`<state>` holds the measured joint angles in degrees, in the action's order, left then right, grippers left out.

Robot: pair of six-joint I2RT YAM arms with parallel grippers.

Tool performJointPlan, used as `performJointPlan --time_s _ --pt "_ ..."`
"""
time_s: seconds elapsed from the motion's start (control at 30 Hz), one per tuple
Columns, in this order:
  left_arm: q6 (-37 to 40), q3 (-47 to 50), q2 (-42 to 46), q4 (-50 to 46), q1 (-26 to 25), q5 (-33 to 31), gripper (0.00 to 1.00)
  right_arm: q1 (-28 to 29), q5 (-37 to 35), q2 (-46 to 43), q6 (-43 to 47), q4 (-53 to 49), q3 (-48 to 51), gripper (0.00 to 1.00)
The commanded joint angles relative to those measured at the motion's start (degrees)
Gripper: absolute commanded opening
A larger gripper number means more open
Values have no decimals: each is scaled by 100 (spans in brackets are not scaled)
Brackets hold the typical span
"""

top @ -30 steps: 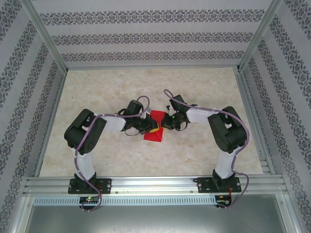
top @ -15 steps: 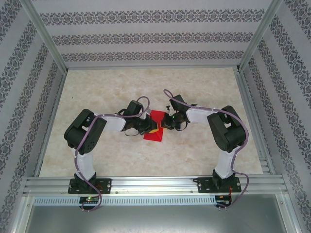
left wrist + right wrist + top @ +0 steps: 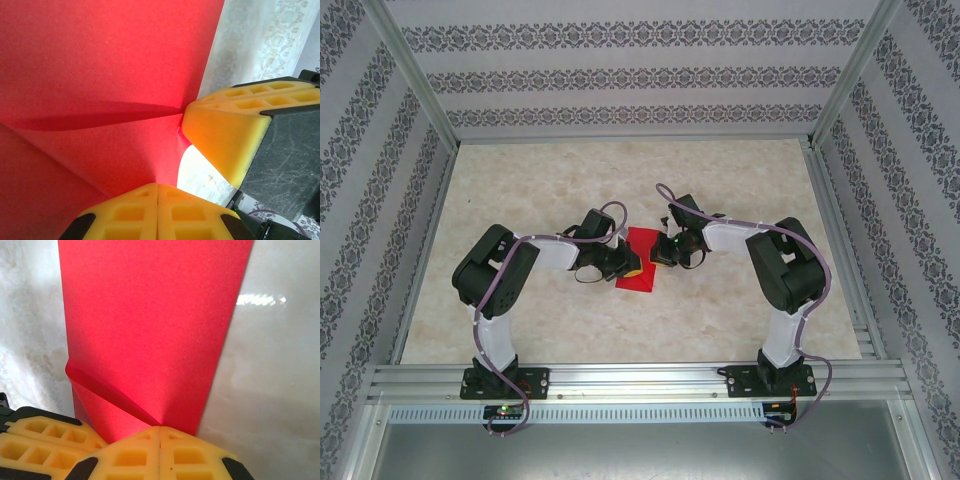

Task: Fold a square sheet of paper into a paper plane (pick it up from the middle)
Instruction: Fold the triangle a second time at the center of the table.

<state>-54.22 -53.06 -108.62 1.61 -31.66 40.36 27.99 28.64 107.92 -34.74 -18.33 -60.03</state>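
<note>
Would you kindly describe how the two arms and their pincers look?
The left arm and right arm have black joints, white links and lilac cables. The left pincer and right pincer have yellow fingers with square recesses on black mounts.

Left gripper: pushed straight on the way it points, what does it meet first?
The bright red sheet of paper that the left gripper pinches lies directly ahead; it would likely buckle first. The right gripper sits beyond, slightly aside; depth unclear.

The paper sheet point(image 3: 150, 330) looks matt, the marbled tabletop point(image 3: 270, 390) glossy.
</note>
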Motion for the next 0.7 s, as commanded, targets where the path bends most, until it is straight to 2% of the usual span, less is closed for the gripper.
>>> performJointPlan --time_s 0.0,0.67 --pt "166 -84 -72 -167 -78 -90 9 -30 28 122 83 75 -133 5" --pt "253 -98 -131 -513 -77 -327 8 -31 26 221 98 40 -141 5"
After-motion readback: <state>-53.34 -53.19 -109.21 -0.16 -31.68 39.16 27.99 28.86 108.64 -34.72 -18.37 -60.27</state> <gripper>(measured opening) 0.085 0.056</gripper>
